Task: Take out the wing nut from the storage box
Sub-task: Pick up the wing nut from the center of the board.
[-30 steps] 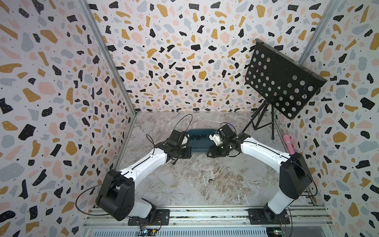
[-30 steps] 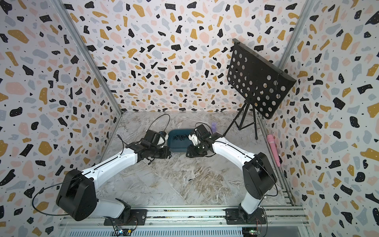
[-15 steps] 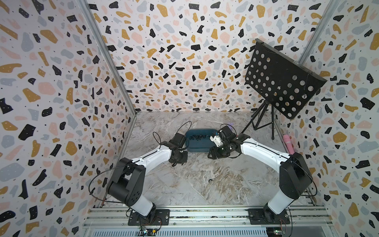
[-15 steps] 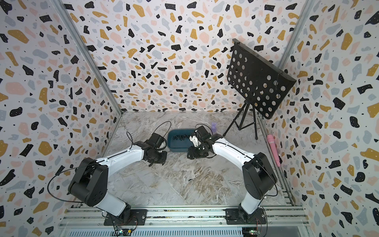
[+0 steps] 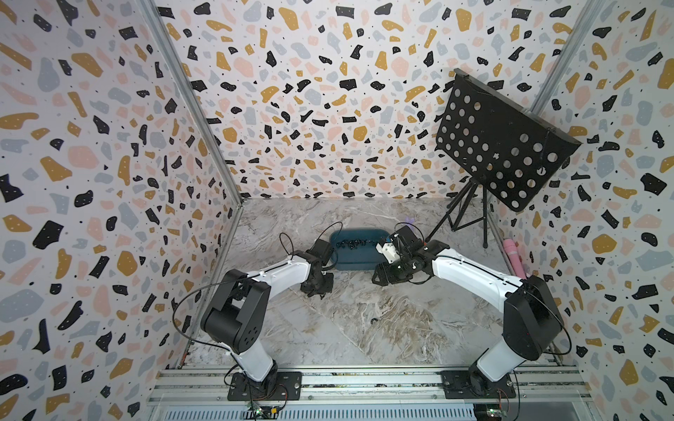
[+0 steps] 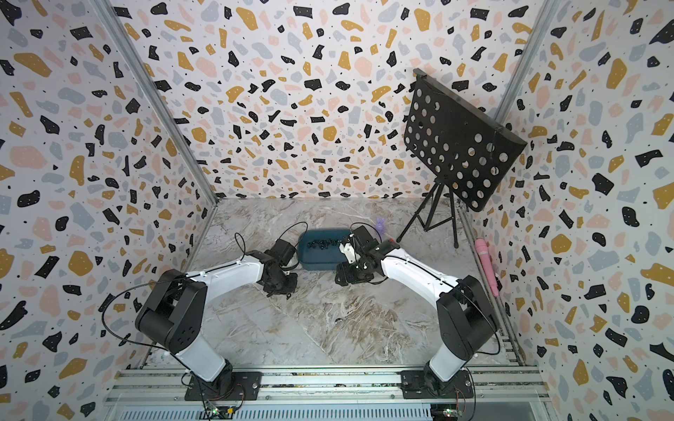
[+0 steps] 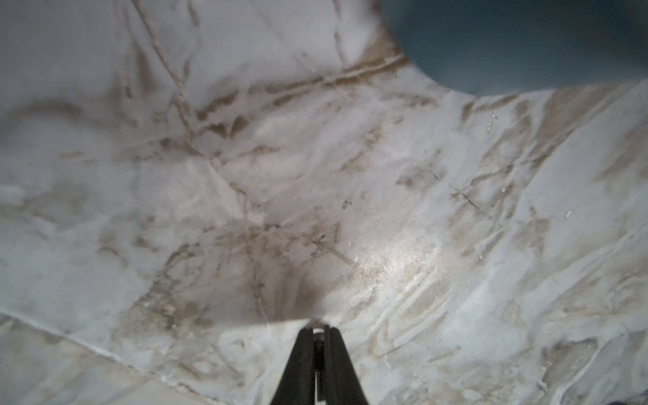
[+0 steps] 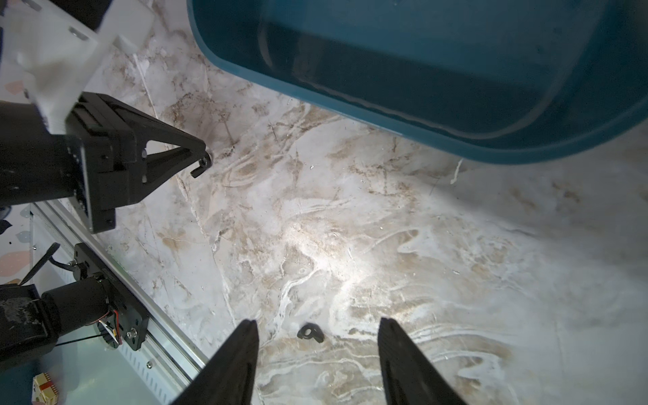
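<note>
Off the storage box swung my left gripper, narrowly pinching a wing nut; release onto the counter seemed next. Right gripper gaped.

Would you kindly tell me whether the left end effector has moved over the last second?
Yes. The left end effector, a wing nut at its tips, has drawn back from the storage box toward the front rail.

The teal-blue storage box stands upright, open-topped. A small black wing nut sits pinched at my left pincer's tip, outside the box at its 7 o'clock; another wing nut lies loose at 6 o'clock, well apart.
</note>
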You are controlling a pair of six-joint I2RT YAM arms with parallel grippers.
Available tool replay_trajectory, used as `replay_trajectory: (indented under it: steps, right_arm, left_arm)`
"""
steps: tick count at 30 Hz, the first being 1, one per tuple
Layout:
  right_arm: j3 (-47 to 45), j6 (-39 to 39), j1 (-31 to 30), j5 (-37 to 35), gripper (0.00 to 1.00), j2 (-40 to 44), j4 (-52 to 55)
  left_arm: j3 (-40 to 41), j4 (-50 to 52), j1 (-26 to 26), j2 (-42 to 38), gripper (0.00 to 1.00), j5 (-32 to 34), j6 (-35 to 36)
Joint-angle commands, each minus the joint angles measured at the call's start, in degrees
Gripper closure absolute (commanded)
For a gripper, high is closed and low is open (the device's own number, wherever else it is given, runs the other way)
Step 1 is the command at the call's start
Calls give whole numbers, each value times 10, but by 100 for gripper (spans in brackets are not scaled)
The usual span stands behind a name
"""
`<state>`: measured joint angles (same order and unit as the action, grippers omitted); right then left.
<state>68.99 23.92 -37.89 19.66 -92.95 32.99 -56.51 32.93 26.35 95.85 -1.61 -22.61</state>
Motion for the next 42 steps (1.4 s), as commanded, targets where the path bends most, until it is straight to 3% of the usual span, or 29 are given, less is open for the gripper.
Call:
replay_trajectory:
  steps: [1,12,20,23,27,42]
  right_arm:
    - [-7,-11,1,-8,39,28,15]
    - [-53,-21,-4,-41,37,62,46]
    - [-133,44,-3,-109,26,134,47]
    - [-168,70,-1,-138,20,174,48]
    - [-208,105,10,-186,1,234,63]
    - [-267,144,38,-198,0,331,98]
  left_arm:
    - [-15,11,-2,0,74,-4,-1]
    - [-22,16,7,-86,63,-41,19]
    - [-8,-4,111,-127,63,-47,54]
    - [0,-17,160,-121,65,-49,64]
    - [1,-30,211,-93,69,-64,75]
    - [-30,-61,309,14,73,-70,85]
